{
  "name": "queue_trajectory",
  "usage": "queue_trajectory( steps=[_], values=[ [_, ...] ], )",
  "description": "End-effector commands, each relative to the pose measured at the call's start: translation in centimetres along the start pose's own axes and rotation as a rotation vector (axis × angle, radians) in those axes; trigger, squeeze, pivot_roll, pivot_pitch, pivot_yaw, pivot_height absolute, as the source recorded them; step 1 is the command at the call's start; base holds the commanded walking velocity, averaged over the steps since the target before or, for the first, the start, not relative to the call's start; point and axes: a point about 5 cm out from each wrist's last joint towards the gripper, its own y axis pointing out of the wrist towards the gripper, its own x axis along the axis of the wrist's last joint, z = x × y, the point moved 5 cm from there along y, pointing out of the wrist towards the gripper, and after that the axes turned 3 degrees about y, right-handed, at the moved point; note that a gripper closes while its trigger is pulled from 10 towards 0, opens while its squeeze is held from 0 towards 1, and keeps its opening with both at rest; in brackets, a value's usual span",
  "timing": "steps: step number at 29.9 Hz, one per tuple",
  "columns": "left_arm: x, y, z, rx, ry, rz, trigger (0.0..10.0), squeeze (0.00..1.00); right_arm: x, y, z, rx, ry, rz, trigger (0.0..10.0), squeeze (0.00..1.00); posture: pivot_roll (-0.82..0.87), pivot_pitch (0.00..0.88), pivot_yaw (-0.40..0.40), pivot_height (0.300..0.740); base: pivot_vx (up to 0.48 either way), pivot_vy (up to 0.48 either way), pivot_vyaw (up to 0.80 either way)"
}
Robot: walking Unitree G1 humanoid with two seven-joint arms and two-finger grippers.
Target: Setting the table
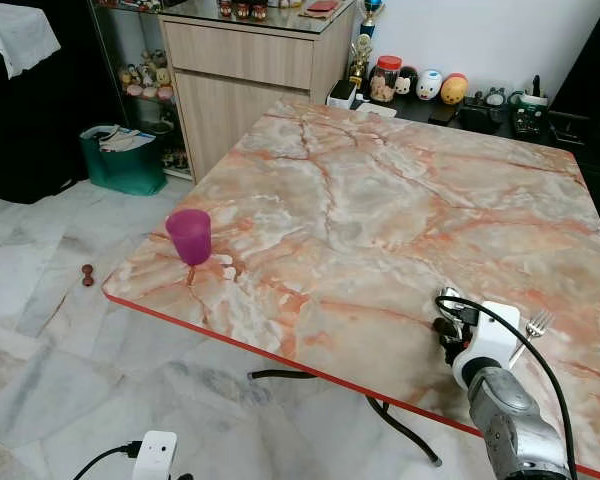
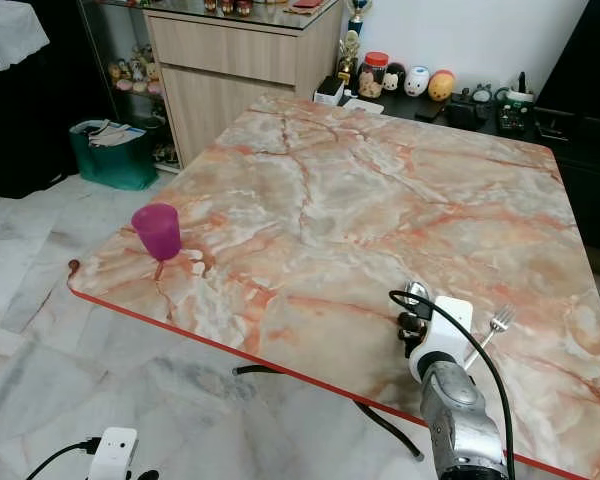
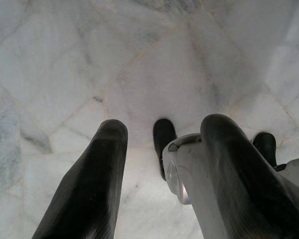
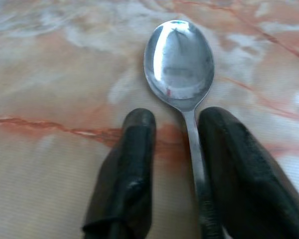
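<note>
Right gripper (image 4: 172, 149) low over the tabletop (image 1: 380, 200) near its front edge, toward the right corner; fingers (image 4: 124, 174) parted narrowly, spoon (image 4: 182, 64) handle lying between them against one finger, not clearly clamped. Spoon bowl faces up, flat on the marble just ahead of the fingertips. Fork (image 1: 533, 328) lies just beside the right wrist, on its right, tines pointing toward the far edge. Purple cup (image 1: 190, 236) stands upright near the front left corner, well apart from the cutlery. Left gripper (image 3: 159, 164) hangs over the floor tiles (image 3: 65, 59), fingers spread wide, holding nothing. Wooden cabinet (image 1: 250, 70) beyond the far left corner; green bin (image 1: 125, 160) beside it.
</note>
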Motion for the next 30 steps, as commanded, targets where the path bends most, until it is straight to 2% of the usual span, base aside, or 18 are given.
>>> queue_trajectory(
  steps=[1, 19, 29, 30],
  values=[
    [0.0, 0.1, -0.4, -0.009, 0.005, 0.002, 10.0, 0.00, 0.4, 0.1, 0.8, 0.025, -0.011, -0.011, 0.0, 0.00, 0.02, 0.000, -0.049, 0.740, 0.000, 0.000, 0.00],
    [0.4, 0.1, -0.9, -0.025, 0.020, -0.010, 10.0, 0.00, 0.5, 0.2, 1.5, 0.044, -0.037, -0.023, 0.0, 0.00, 0.02, 0.000, -0.051, 0.740, 0.000, 0.000, 0.00],
    [0.5, 0.2, -1.1, -0.030, 0.023, -0.013, 10.0, 0.00, 1.1, 0.1, 2.3, 0.063, -0.042, -0.068, 0.0, 0.00, 0.02, 0.000, -0.050, 0.740, 0.000, 0.000, 0.00],
    [0.5, 0.2, -1.1, -0.029, 0.024, -0.014, 10.0, 0.00, 1.2, 0.1, 2.3, 0.062, -0.045, -0.075, 1.3, 0.00, 0.02, 0.000, -0.050, 0.740, 0.000, 0.000, 0.00]
  ],
)
